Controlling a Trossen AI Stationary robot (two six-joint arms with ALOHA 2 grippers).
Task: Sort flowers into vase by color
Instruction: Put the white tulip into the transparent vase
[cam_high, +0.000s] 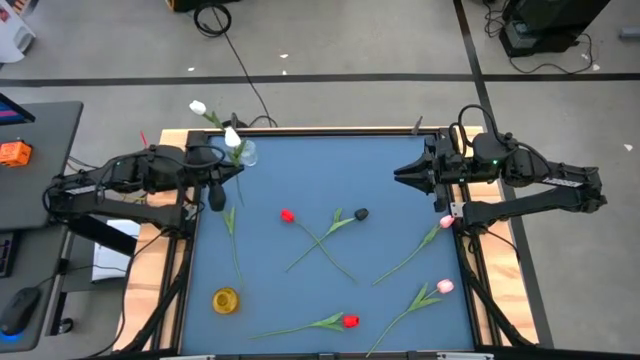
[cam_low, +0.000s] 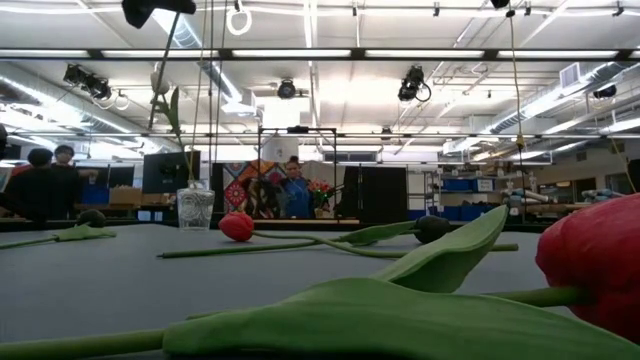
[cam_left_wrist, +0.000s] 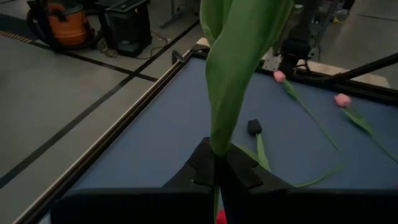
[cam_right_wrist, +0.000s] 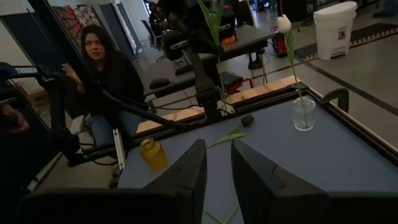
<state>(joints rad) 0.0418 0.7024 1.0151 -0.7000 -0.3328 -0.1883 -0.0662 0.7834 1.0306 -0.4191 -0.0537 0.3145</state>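
White tulip (cam_high: 232, 137) stem is pinched in your left gripper (cam_high: 217, 192): lower it straight into the glass vase (cam_high: 245, 153); right gripper (cam_high: 408, 172) idles, narrowly parted.

Tabletop (cam_high: 300, 290): blue mat set in a light wooden frame. Grey floor around it, crossed by black tape lines.

Black cable (cam_high: 215, 20) coiled on the floor beyond the far edge.

Orange and black shop vacuum (cam_left_wrist: 62, 25) on the floor, seen in the left wrist view.

White lidded bin (cam_right_wrist: 334, 28) on the floor, right wrist view.

Person in dark clothing (cam_right_wrist: 109, 81) seated beside the tabletop, one hand raised.

Low view: more people (cam_low: 40, 185) stand in the room behind, under rows of ceiling strip lights (cam_low: 330, 52).
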